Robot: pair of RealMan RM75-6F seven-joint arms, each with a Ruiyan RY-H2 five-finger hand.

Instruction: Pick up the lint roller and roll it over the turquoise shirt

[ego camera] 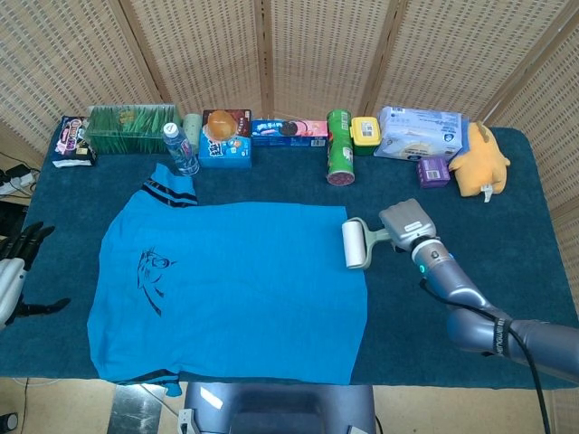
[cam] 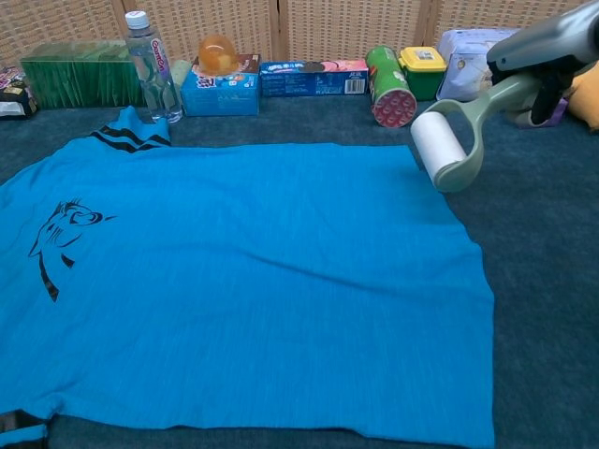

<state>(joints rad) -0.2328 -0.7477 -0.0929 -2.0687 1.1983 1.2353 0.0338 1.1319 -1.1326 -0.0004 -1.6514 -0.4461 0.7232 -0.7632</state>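
1. My right hand [ego camera: 409,223] is closed around the pale green handle of the lint roller [ego camera: 354,244]; in the chest view it shows at the upper right of the frame [cam: 546,51], fingers wrapped over the grip.
2. The roller's white drum sits at the right edge of the turquoise shirt [ego camera: 235,285], right of centre in the head view. I cannot tell whether the drum touches the cloth or hangs just above it.
3. The shirt lies flat on the dark blue table [ego camera: 534,226], with a small black print on its left part and black-striped trim on the sleeves.
4. My left hand [ego camera: 14,271] shows only in the head view, at the far left edge, off the table. Its dark fingers are spread apart and it holds nothing.
5. Writing: the water bottle [cam: 150,65] has a label with pink lettering, too small to read. The blue box [cam: 220,94] and the long cookie box [cam: 309,79] carry print I cannot make out.
6. Only the head view shows the yellow plush toy [ego camera: 479,161] whole; both views show the wicker screen behind the row of goods.
7. The chest view shows the green can [cam: 388,89] lying with its red end toward the camera.
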